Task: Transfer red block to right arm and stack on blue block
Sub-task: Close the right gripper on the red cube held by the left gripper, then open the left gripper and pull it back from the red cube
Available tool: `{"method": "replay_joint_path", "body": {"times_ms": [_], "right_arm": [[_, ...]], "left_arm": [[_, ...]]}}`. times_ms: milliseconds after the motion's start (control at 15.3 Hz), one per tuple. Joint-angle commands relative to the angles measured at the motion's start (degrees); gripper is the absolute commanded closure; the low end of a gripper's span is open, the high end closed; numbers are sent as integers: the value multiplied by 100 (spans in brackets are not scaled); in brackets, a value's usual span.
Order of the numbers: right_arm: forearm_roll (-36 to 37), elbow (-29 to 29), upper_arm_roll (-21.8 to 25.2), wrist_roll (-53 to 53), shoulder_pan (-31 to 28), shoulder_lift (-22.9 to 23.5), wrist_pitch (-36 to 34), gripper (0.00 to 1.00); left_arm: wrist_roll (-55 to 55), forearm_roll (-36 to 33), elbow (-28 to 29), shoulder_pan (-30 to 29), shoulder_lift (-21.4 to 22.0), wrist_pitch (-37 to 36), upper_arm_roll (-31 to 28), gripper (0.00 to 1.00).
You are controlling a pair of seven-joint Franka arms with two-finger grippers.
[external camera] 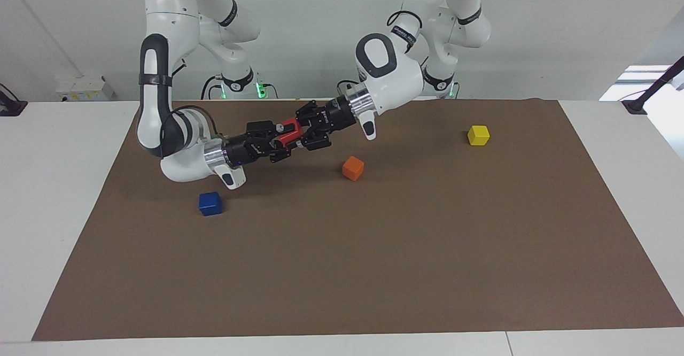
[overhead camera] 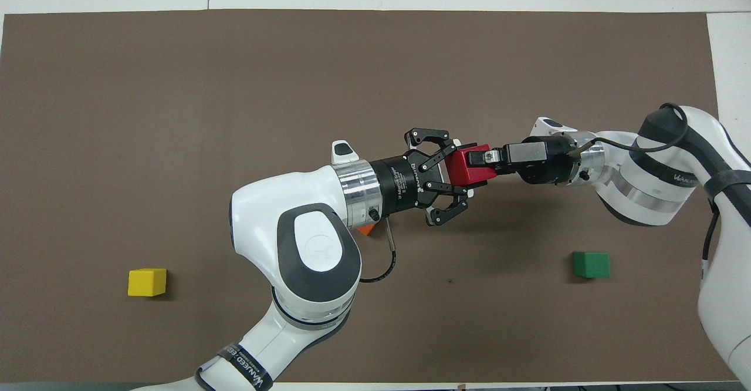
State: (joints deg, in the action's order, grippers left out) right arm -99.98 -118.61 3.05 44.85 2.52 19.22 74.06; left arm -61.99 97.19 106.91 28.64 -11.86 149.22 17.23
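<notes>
**Red block gripped by both end effectors above the mat**

The small bright red cube (external camera: 288, 130) (overhead camera: 466, 165) hangs in the air over the brown mat (external camera: 374, 265) that covers the white tabletop (external camera: 53, 185), about midway between the 2 arms' ends of the table. It is equal-sided, so it has no long axis. Seen from overhead, its faces sit slightly turned against the mat's edges, in line with the 2 wrists. Its faces are plain and glossy, and black fingers cover part of them.

The left end effector (external camera: 301, 130) (overhead camera: 460, 167) is pinching the cube from the left arm's side, with its outer links splayed wide to either side. The right end effector (external camera: 278, 134) (overhead camera: 484, 165) meets it head-on and is clamped on the cube's other side, 1 finger lying across the top face. Both forearms lie close to level and point at each other along the table's length. The left wrist sits a little higher than the right.

A small deep blue cube (external camera: 210, 203) rests on the mat near the right arm's elbow and farther from the robots than it. A green cube (overhead camera: 591, 264) lies toward the right arm's end. An orange cube (external camera: 352, 168) sits below the left forearm. A yellow cube (external camera: 478, 134) (overhead camera: 146, 282) lies toward the left arm's end, well apart from the others.
</notes>
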Motion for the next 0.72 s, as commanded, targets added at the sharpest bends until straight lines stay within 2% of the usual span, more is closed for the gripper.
{"method": "replay_joint_path", "body": {"times_ms": [0,458,654], "right_arm": [[-110,-83,-33,-178,-50,-67,65,100],[-110,-83,-32,-178,-41,-67,65,100],[-110,-83,-32,-187,-41,-67,74,100]], "left_arm": [[143,125,-74,-25,-9,-51,26,0],[213,81,-74,-200,-9,-164,17,0],[467,55,-30,-480,17,-602,17,0]]}}
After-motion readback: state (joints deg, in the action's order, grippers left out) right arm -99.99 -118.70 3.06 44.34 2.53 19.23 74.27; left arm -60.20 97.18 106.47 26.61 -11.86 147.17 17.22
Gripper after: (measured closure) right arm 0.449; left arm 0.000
